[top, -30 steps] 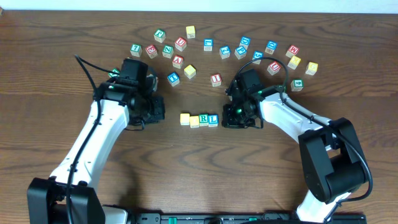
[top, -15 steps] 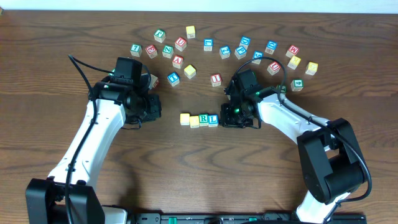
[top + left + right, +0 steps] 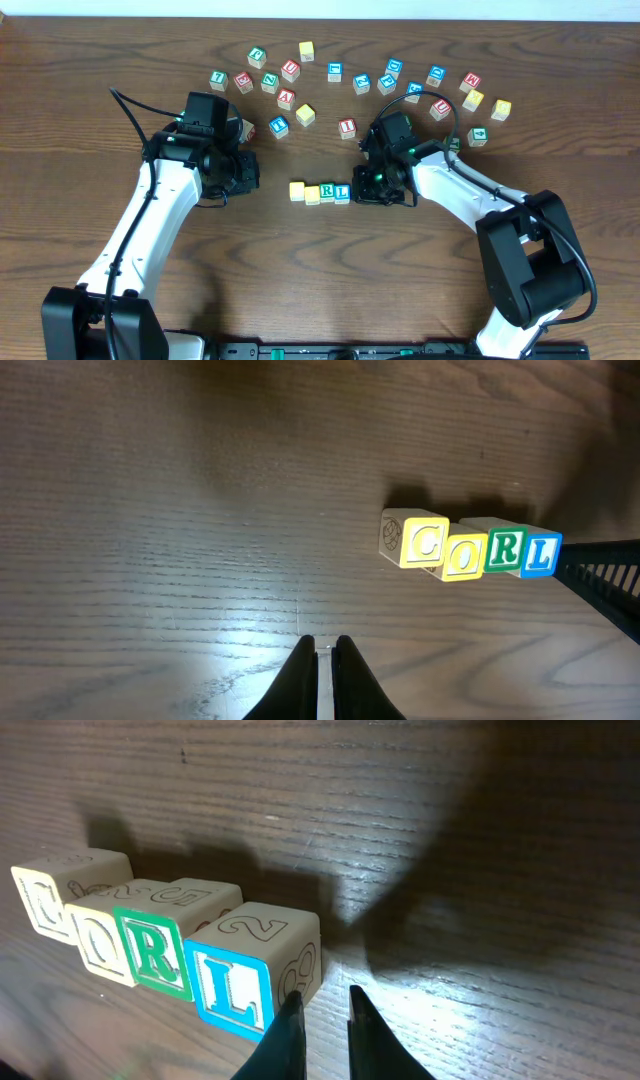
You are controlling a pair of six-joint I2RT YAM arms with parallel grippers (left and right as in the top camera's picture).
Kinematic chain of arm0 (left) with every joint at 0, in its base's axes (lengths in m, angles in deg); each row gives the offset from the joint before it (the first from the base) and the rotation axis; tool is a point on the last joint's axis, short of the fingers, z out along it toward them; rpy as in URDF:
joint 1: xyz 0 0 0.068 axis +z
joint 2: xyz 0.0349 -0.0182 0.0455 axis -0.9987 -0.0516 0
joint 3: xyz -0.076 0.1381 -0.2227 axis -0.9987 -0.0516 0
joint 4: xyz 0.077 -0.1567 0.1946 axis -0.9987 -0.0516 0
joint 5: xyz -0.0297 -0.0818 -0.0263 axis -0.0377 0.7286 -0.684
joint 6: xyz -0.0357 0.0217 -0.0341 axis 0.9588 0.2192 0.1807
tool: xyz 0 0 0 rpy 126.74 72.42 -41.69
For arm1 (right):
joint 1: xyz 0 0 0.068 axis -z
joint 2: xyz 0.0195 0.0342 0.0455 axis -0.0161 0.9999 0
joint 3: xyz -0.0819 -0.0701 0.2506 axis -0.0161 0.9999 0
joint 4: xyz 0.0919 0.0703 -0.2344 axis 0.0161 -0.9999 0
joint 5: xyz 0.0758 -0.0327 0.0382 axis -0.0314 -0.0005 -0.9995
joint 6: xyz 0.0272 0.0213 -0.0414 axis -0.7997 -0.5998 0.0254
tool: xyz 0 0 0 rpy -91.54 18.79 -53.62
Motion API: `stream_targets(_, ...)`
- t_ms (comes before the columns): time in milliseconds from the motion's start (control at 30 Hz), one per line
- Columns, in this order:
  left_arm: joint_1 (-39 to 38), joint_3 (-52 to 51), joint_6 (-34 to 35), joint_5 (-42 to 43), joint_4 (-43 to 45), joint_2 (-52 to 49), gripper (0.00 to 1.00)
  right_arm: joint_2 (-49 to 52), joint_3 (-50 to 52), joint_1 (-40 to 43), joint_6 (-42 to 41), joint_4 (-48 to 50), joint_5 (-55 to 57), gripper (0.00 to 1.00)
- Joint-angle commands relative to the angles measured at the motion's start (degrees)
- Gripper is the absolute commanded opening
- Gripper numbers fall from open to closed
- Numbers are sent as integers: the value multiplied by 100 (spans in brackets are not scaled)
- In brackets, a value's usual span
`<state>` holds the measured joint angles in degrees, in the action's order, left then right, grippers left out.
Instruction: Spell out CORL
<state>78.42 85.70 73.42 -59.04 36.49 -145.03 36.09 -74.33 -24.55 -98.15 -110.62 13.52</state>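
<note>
- Wooden cubes C (image 3: 424, 541), O (image 3: 465, 555), R (image 3: 503, 550) and L (image 3: 540, 553) lie in one row near the middle of the table (image 3: 320, 290), well apart from every edge. The letters face up and stand in reading order.
- We judge the spelling complete. All four letters are placed, and each cube touches its neighbour as far as the wrist views show.
- O sits slightly out of line with the other three. We rate a final nudge as optional.
- The left gripper (image 3: 322, 660) is closed and empty. It hovers over bare wood on the C side of the row, well apart from it.
- The right gripper (image 3: 320, 1015) stands just beside the outer face of L. Its jaws are parted by a narrow gap with nothing between them. We cannot tell whether it touches L.
- What is left, in our judgement, is to draw both grippers clear without disturbing the row. The right gripper carries the risk, since a sideways drift would push L and the row with it.
- Spare cubes (image 3: 334, 71) lie scattered in a band toward the far edge. The nearest, a red cube (image 3: 347, 127), sits apart from the row.
- No cube lies between either gripper and the near edge, so we see no obstacle to a retreat that way.
</note>
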Motion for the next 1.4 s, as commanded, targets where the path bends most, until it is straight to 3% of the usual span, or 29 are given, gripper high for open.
stream_targets(0, 20, 0, -52, 28, 17, 61, 7, -114, 37, -79, -133, 48, 46, 10)
stream_targets(300, 20, 0, 15, 31, 20, 61, 7, -114, 37, -175, -153, 125, 48, 10)
stream_targets(567, 20, 0, 15, 31, 22, 61, 7, -133, 13, -166, -149, 107, 46, 4)
stream_targets(933, 20, 0, 13, 28, 24, 61, 7, -332, -688, -50, 149, -328, 752, 7)
stream_targets(1367, 20, 0, 13, 28, 26, 61, 8, -39, -780, -166, 415, 1093, 660, 8)
